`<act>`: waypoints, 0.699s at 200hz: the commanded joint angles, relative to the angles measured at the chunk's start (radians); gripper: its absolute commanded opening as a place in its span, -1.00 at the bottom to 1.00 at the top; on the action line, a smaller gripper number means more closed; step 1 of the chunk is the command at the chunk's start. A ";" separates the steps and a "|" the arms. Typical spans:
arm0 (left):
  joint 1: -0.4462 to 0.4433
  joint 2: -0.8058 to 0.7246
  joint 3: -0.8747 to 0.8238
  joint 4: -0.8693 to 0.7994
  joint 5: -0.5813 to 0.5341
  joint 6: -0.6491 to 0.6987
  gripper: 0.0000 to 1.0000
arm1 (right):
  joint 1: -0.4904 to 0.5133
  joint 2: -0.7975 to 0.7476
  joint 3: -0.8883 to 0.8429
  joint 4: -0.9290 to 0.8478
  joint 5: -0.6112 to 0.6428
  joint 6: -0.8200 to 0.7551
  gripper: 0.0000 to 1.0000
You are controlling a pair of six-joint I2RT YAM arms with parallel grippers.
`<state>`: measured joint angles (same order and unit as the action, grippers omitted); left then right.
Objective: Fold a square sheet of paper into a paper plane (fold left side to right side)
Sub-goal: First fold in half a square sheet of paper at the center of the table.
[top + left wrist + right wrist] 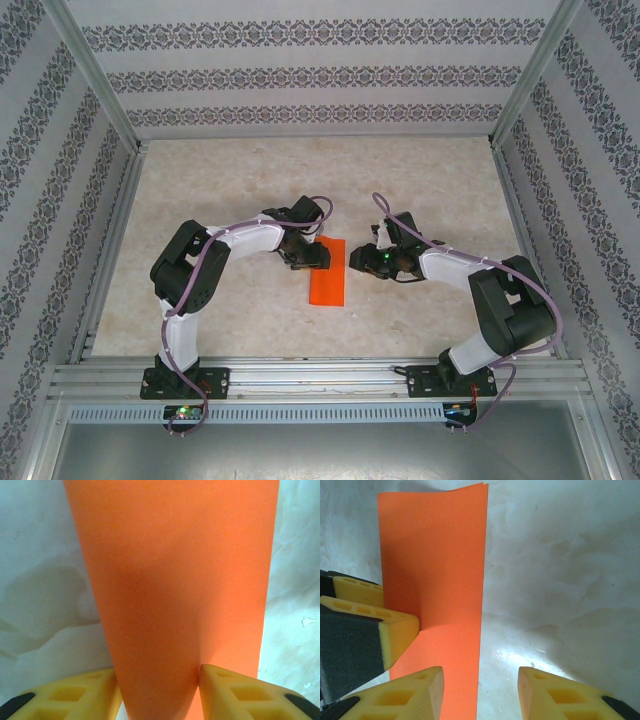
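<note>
The square sheet of paper (328, 275) is bright orange-red and lies on the table folded in half into a narrow upright strip. Its two loose edges lie together on the right (482, 540). My left gripper (308, 257) rests on the strip's upper left edge. In the left wrist view the paper (175, 580) bulges up between the yellow fingers (225, 690) and touches both, with the jaws partly apart. My right gripper (372, 258) hovers just right of the strip, open. Its left finger (415, 695) is over the paper (440, 570) and its right finger is over bare table.
The pale mottled tabletop (430, 190) is walled by patterned panels at the back and sides. An aluminium rail (320, 375) with both arm bases runs along the near edge. The left gripper's fingers (395, 630) stand close beside my right gripper.
</note>
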<state>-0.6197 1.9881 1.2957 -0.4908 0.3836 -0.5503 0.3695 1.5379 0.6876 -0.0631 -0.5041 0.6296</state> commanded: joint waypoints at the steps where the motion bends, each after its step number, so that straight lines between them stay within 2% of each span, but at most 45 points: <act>1: -0.014 0.129 -0.064 -0.062 -0.024 0.021 -0.05 | 0.008 -0.011 0.021 -0.006 0.003 0.002 -0.14; 140: 0.000 0.101 -0.105 -0.031 -0.043 -0.019 -0.13 | 0.015 -0.007 0.032 -0.011 0.007 0.002 -0.14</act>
<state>-0.6151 1.9747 1.2690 -0.4637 0.3798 -0.5579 0.3714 1.5383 0.6930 -0.0635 -0.5049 0.6296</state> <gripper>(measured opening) 0.438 0.433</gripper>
